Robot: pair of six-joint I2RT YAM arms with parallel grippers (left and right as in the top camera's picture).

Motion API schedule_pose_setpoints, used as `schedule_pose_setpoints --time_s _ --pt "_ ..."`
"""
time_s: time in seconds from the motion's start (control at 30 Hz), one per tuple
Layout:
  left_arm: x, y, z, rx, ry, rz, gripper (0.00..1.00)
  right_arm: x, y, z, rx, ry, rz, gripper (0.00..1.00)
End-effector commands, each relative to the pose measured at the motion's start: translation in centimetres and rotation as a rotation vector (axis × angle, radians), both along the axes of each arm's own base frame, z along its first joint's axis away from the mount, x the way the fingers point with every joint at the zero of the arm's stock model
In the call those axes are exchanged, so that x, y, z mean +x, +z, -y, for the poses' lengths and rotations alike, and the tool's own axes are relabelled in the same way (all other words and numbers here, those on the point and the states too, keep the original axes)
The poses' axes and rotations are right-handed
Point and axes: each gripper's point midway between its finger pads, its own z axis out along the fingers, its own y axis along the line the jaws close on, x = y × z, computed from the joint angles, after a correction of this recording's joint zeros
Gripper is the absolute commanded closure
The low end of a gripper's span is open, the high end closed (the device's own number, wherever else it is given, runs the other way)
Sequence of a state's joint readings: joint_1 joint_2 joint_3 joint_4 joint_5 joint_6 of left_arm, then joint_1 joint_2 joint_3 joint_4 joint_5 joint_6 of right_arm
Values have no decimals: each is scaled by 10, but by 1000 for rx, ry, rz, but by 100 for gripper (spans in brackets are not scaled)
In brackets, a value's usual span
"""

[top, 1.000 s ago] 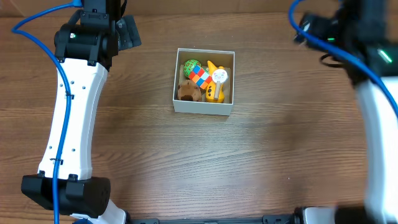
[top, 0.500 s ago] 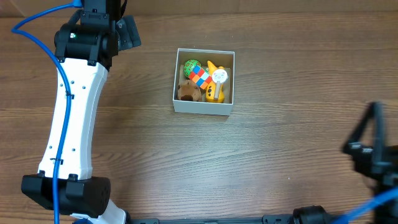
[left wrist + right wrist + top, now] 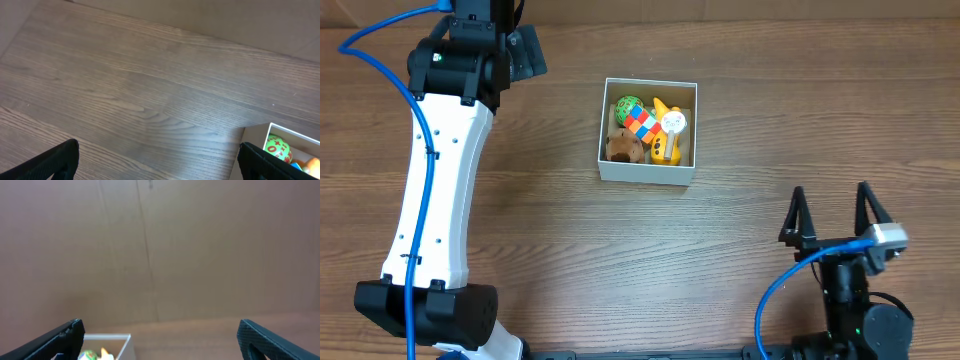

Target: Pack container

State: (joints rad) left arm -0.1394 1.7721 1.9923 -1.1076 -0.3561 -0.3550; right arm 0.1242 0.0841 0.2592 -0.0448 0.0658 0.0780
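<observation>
The container (image 3: 645, 172), a square white-walled box, sits at the table's back middle. It holds a green ball (image 3: 628, 106), a brown toy (image 3: 624, 148), a checkered block (image 3: 640, 124) and a yellow and white toy (image 3: 668, 135). My left gripper (image 3: 520, 50) is open and empty, left of the container and apart from it. In the left wrist view (image 3: 157, 150) the container's corner (image 3: 255, 155) shows at lower right. My right gripper (image 3: 830, 215) is open and empty near the front right, well in front of the container. The right wrist view (image 3: 160, 335) shows the container's rim (image 3: 120, 339) low down.
The left arm's white link (image 3: 435, 180) stretches from its base at the front left to the back left. The right arm's base (image 3: 860, 320) sits at the front right edge. A brown cardboard wall (image 3: 160, 245) stands behind the table.
The right arm has swung from the back right down to the front right, and its open gripper now faces the back wall. The left arm and the container have not moved.
</observation>
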Motion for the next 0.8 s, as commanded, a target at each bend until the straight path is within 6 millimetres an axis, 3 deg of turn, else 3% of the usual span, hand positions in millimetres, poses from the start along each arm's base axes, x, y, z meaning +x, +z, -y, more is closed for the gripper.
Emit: schedule_pose_setpoints --time_s 0.0,0.6,0.77 --pt "0 6 -3 20 -3 11 0 2 -17 -1 -3 5 -11 0" --pt "0 6 -3 20 -3 11 0 14 -94 5 -18 -24 -189 0" --pt "0 6 -3 20 -3 11 0 14 -104 4 -21 -20 -219 0"
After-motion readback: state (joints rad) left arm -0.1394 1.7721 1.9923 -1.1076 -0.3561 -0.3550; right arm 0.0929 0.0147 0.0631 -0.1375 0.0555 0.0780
